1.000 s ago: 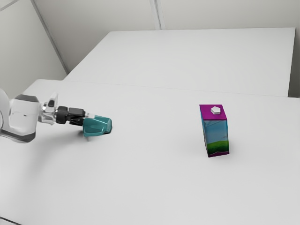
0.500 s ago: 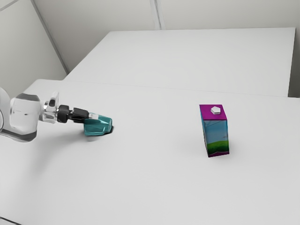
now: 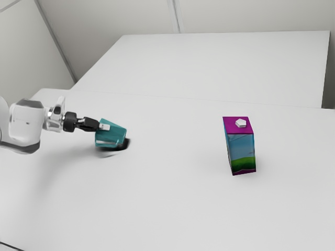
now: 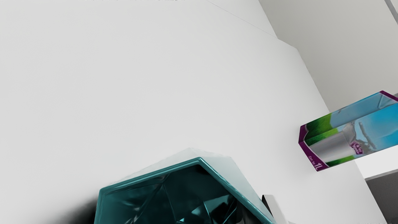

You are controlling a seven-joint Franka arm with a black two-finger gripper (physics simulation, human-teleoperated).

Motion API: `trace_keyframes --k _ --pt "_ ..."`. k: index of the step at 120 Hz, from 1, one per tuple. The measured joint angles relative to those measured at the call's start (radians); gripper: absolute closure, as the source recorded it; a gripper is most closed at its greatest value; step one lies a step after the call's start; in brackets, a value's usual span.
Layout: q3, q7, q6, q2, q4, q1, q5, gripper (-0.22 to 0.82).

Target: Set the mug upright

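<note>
The black gripper point(image 3: 104, 127) reaches in from the exterior view's left, its fingertips at the upper part of the teal mug point(image 3: 110, 136). The mug is tilted over the white table, with a dark shadow under its far side. In the wrist view, the open mouth of the mug point(image 4: 161, 196) faces the camera. Its wall runs between the fingertips of the gripper point(image 4: 258, 213): a pale fingertip stands outside the rim, and a dark shape, apparently the other finger, shows inside. The gripper is shut on this wall. The mug's base is hidden in the wrist view.
A purple, blue and green carton point(image 3: 242, 151) stands upright on the white table point(image 3: 172, 198), well toward the exterior view's right from the mug. The carton point(image 4: 348, 133) also appears beyond the mug in the wrist view. Pale walls rise behind the table.
The hand has turned and risen slightly, and the mug has tipped with it from lying nearly flat to a steeper tilt, its shadow now more exposed. The carton has stayed put.
</note>
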Motion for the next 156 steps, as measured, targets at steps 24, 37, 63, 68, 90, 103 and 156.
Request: trace_keyframes --k 24,37,63,68,90,103,156 --pt "-0.014 -0.018 0.015 -0.122 -0.001 -0.038 0.085 0.77" --pt "-0.010 -0.051 0.042 -0.188 -0.001 -0.089 0.185 0.78" --pt "0.061 -0.165 0.103 -0.274 -0.002 -0.250 0.459 0.78" --pt "0.066 -0.193 0.112 -0.284 -0.002 -0.274 0.516 0.78" --pt "0.068 -0.321 0.135 -0.337 -0.016 -0.329 0.683 0.78" --pt "0.060 -0.401 0.144 -0.376 -0.039 -0.345 0.758 0.78" --pt "0.042 -0.733 0.268 -0.495 -0.222 -0.462 0.999 0.78"
